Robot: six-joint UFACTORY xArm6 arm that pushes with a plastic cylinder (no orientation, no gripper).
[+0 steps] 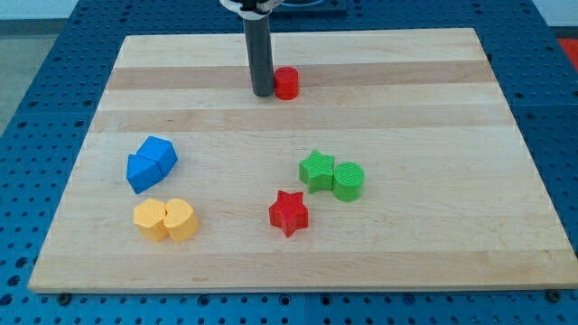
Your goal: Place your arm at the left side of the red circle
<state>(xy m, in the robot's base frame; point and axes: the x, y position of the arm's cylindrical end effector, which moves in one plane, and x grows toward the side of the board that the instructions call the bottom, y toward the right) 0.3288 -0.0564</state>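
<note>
The red circle (286, 82) is a small red cylinder near the view's top middle of the wooden board (406, 135). My tip (264, 93) is the lower end of the dark rod, which comes down from the view's top. It rests on the board just to the left of the red circle, very close to it or touching it.
Two blue blocks (150, 162) sit together at the view's left. Two yellow blocks (166, 219) lie below them. A red star (289, 213) sits at bottom middle. A green star (317, 170) touches a green cylinder (348, 181) to its right.
</note>
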